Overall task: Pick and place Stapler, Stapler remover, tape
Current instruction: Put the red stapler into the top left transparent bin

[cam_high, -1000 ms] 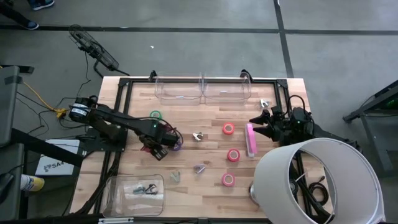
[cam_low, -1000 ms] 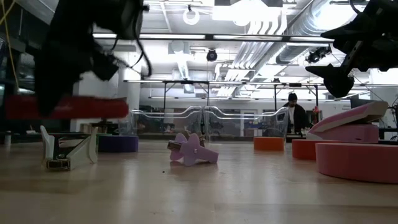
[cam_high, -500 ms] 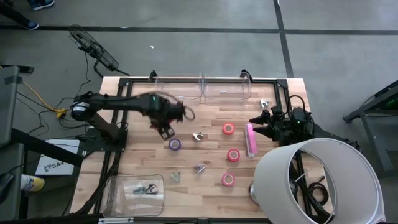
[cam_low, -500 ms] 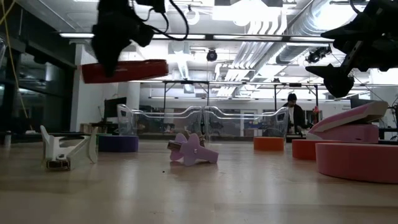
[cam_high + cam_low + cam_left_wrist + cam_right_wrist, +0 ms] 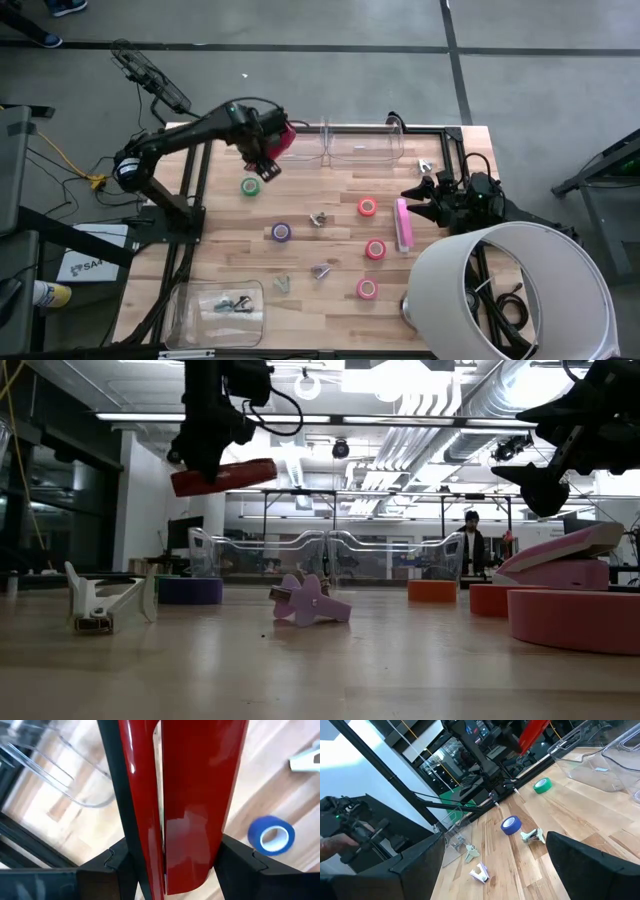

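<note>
The left gripper clamps a red stapler, holding it in the air near the left clear bin at the surface's far edge. The green tape lies just beside it, below. The right gripper waits at the right side, fingers spread, beside a pink stapler.

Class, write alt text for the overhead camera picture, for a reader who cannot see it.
The left gripper holds a red stapler in the air near two clear bins at the wooden table's far edge. Coloured tape rolls, a pink stapler and small staple removers lie scattered; the right gripper waits, open, at the right side.
</note>
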Controlling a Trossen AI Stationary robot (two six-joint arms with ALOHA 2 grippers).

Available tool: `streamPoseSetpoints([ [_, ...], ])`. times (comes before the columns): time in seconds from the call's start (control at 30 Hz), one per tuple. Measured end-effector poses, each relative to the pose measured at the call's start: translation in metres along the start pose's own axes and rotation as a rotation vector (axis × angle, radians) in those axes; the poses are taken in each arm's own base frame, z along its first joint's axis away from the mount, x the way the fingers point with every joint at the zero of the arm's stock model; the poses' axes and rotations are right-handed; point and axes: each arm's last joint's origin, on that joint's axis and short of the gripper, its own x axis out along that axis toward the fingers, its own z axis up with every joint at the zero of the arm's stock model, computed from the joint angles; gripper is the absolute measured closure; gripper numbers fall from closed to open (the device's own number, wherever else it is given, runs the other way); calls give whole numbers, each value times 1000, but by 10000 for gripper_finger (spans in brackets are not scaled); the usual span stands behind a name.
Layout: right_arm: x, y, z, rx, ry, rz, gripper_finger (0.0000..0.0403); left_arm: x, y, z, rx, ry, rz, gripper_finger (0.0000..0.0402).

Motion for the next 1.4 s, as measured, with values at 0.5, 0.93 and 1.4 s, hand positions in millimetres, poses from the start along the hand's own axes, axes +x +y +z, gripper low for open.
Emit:
streamPoseSetpoints([
  [0.5,0,0,0,0,0,0,63,28,34,34,56,-73,-79,204],
  [0.93,0,0,0,0,0,0,63,23,68,70,320,-77,-58,204],
  [1.4,0,0,0,0,0,0,63,63,74,103,633,149,110,204],
])
